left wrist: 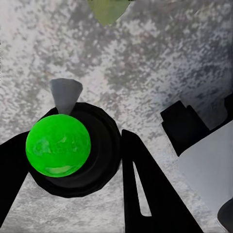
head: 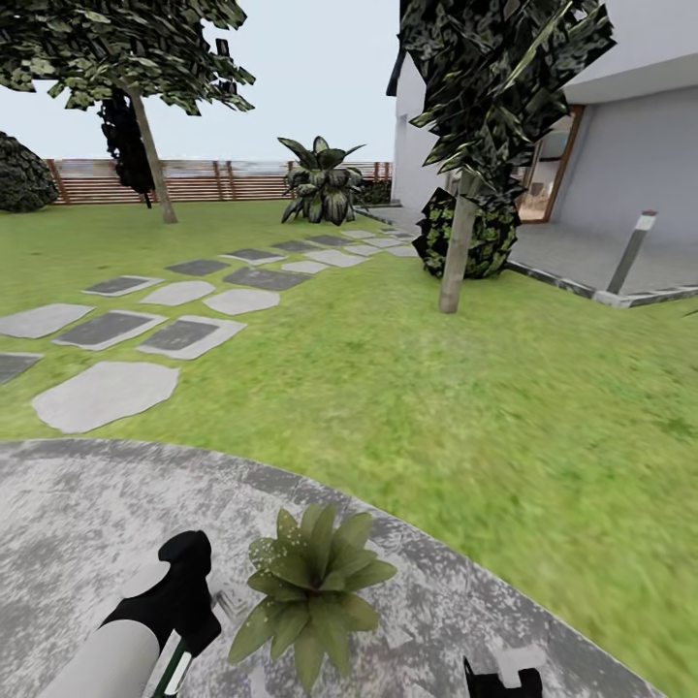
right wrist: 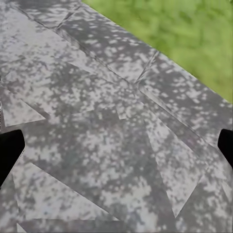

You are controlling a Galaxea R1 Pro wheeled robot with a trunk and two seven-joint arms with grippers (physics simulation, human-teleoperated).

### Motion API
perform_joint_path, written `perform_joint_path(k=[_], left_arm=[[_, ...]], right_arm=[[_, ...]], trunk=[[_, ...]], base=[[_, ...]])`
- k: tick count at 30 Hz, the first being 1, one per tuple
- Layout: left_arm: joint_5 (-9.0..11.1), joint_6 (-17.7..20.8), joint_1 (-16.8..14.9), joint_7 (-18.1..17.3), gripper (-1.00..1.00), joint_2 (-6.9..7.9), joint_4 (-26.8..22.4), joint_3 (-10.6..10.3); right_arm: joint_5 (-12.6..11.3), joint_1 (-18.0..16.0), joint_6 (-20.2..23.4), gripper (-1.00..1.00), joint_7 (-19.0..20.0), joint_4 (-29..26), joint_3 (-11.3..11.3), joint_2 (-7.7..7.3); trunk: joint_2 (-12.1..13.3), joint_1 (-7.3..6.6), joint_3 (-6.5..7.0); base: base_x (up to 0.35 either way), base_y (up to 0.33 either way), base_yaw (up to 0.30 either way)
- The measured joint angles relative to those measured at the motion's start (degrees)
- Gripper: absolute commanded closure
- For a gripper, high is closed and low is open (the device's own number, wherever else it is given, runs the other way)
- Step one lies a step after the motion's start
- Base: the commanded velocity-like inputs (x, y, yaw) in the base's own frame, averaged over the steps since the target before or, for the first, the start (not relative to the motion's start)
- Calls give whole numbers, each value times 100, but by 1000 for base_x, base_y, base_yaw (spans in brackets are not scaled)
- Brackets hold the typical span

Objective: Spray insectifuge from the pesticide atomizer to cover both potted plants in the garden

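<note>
Head view, from the left: your left arm (head: 116,650) comes in at the bottom corner over the round stone patio (head: 78,523), and a dark-green sliver of the pesticide atomizer (head: 175,671) shows just below its black wrist. In the left wrist view your left gripper (left wrist: 73,194) has its black fingers (left wrist: 145,194) on either side of the bottle, whose bright green body (left wrist: 58,144) and grey nozzle (left wrist: 65,94) sit between them; it looks clamped on the atomizer. Just to the right of that arm stands the potted plant (head: 312,586) with broad light-green leaves, on the patio. Further right, at the bottom edge, you see part of your right gripper (head: 502,679). In the right wrist view its fingertips (right wrist: 9,150) sit wide apart at the frame edges over bare stone, released, with lawn (right wrist: 184,34) beyond.
</note>
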Motion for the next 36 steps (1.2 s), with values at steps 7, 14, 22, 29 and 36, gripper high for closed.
perform_joint_path(k=[7, 14, 22, 29, 36], left_arm=[[-2, 4, -1, -1, 100, 12, 32, 4], [5, 4, -1, -1, 100, 11, 4, 6], [9, 4, 0, 0, 100, 9, -20, 6], [7, 4, -1, 2, 100, 8, -28, 5], [2, 4, -1, 3, 100, 17, -28, 5]], right_arm=[[-8, 1, 2, -100, 5, -1, 0, 36], [-8, 1, 1, -100, -2, 2, -1, 42], [-8, 0, 0, -100, -3, 6, -1, 42], [-8, -1, -1, -100, 3, 4, -1, 41], [8, 1, -1, -100, -2, 0, 0, 24]], trunk=[[0, 1, 0], [0, 1, 0], [0, -1, 0], [0, 1, 0], [0, 2, 0]], base=[[7, -9, 19], [0, 0, 112], [91, -52, 274], [66, -251, 99], [-46, -248, 0]])
